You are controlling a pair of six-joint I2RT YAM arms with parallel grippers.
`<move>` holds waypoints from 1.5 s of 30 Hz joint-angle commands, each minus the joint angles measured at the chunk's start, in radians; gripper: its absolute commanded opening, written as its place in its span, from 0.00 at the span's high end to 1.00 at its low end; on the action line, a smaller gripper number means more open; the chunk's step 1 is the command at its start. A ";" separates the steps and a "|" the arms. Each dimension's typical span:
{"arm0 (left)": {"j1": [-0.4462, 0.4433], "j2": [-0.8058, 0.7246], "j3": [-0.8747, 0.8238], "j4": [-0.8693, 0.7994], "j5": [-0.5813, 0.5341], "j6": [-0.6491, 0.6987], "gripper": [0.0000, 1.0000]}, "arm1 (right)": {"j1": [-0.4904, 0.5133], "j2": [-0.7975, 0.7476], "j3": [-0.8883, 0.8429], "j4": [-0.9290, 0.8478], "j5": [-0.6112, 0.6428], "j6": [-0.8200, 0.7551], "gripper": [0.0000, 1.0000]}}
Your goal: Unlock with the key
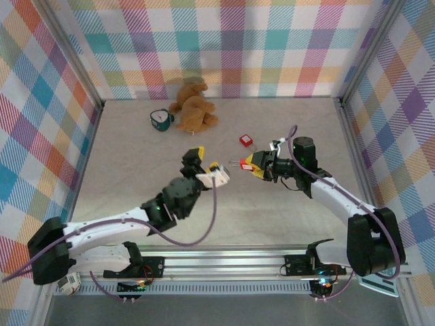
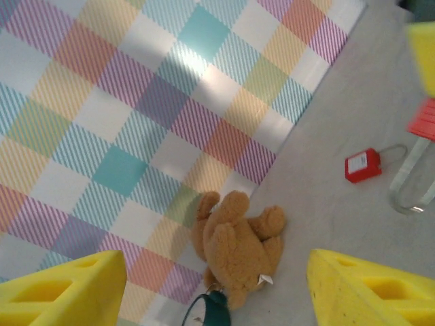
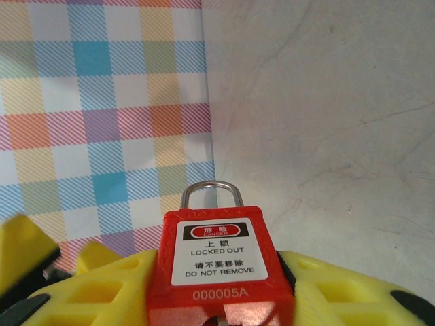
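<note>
My right gripper [image 1: 255, 164] [image 3: 221, 302] is shut on a red padlock [image 1: 245, 165] [image 3: 221, 255]. The padlock has a white "LOCKED OUT" label, and its steel shackle [image 3: 211, 193] points away from the wrist, toward my left arm. In the left wrist view that held padlock [image 2: 425, 119] sits at the right edge. My left gripper [image 1: 206, 161] [image 2: 217, 299] hovers just left of it, its yellow fingers [image 2: 64, 292] wide open with nothing between them. The key is hidden.
A second red padlock [image 1: 247, 140] [image 2: 362, 165] lies on the grey table behind the held one. A brown teddy bear [image 1: 194, 105] [image 2: 238, 251] and a small teal clock [image 1: 161, 120] [image 2: 212, 312] lie by the checked back wall [image 1: 224, 47].
</note>
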 commanded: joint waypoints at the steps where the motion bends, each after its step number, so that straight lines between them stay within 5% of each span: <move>1: 0.092 -0.015 0.133 -0.418 0.310 -0.297 0.30 | -0.004 -0.035 0.012 -0.025 -0.047 -0.054 0.54; 8: 0.160 0.138 0.318 -0.705 0.584 -0.343 0.44 | -0.004 -0.063 -0.002 -0.058 -0.060 -0.092 0.54; 25: 0.190 0.294 0.439 -0.800 0.787 -0.315 0.47 | -0.004 -0.088 -0.001 -0.112 -0.107 -0.153 0.55; 28: 0.191 0.323 0.455 -0.786 0.763 -0.317 0.60 | -0.003 -0.104 -0.002 -0.133 -0.110 -0.174 0.55; 39: 0.190 0.335 0.429 -0.677 0.714 -0.314 0.63 | -0.003 -0.117 -0.005 -0.143 -0.121 -0.185 0.55; 45: 0.190 0.339 0.425 -0.679 0.723 -0.307 0.86 | -0.003 -0.119 -0.006 -0.140 -0.121 -0.185 0.56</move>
